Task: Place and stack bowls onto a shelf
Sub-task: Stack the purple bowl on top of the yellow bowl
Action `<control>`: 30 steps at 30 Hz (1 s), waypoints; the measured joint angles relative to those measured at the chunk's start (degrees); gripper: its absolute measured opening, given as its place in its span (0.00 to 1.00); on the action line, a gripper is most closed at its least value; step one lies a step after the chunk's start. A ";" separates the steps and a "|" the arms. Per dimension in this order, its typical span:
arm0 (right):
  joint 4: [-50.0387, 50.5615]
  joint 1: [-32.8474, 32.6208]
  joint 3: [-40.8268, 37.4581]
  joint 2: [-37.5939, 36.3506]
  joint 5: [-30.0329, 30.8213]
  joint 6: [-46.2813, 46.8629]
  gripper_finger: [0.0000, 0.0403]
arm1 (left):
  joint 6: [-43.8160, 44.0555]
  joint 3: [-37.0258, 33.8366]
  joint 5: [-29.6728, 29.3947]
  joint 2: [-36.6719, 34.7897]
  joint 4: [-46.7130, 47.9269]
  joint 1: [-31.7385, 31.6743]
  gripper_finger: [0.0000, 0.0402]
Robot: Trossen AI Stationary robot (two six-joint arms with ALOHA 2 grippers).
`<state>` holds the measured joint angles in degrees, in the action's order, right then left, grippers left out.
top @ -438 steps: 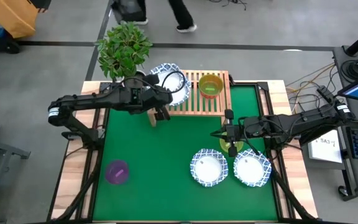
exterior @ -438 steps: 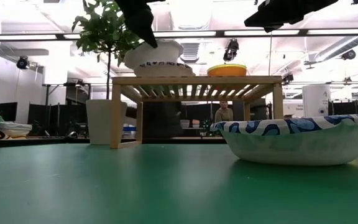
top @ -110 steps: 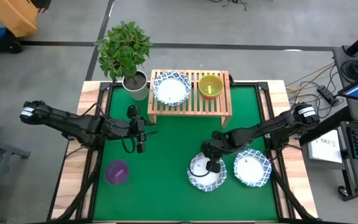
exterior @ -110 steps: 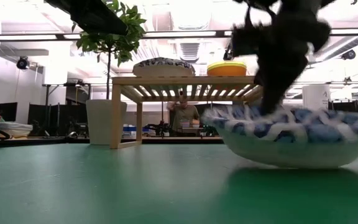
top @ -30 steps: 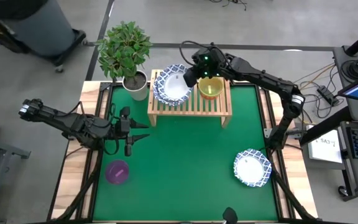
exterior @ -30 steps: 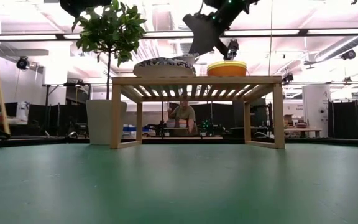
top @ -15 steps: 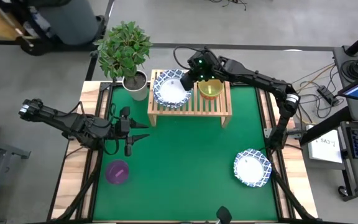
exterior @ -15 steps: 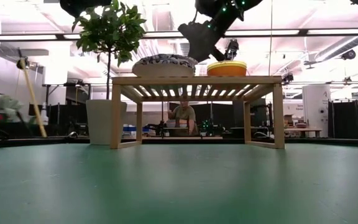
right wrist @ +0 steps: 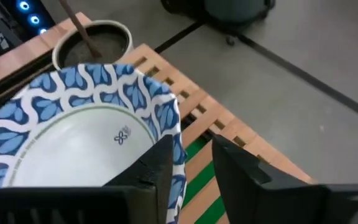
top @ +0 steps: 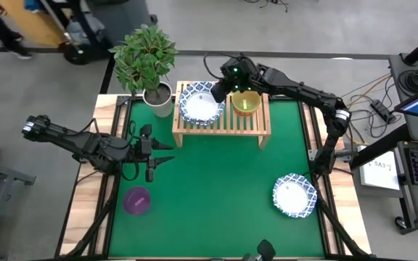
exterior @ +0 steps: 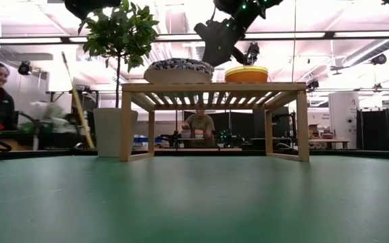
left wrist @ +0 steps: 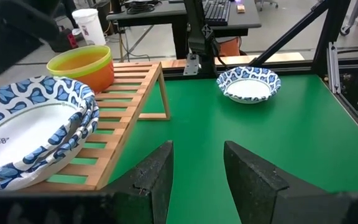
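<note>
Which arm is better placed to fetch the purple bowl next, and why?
Left. The left gripper hangs close to the purple bowl, while the right gripper is far off over the shelf.

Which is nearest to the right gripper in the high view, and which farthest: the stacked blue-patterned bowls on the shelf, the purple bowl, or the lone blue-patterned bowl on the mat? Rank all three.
Measured from the right gripper:
1. Stacked white bowls with blue patterned rims, on the wooden shelf, right beside the gripper.
2. Lone white blue-patterned bowl, on the green mat near the right front corner.
3. Small purple bowl, near the left front corner.
</note>
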<state>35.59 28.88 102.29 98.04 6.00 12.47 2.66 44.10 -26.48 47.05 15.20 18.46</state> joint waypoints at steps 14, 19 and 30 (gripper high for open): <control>0.12 -10.64 -6.03 -9.93 0.19 -10.77 0.20 | 3.58 -0.04 0.00 0.03 4.16 0.00 0.31; -2.21 -19.10 -15.47 -15.88 0.00 -10.93 0.16 | 5.74 -0.04 0.00 1.60 4.31 -0.01 0.31; -16.24 -33.64 -41.32 -33.66 3.65 -8.01 0.15 | 21.43 1.22 0.18 8.35 8.68 -0.02 0.31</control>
<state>19.35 -4.75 60.97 64.38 9.65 4.46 24.09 45.32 -26.30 55.40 23.88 18.44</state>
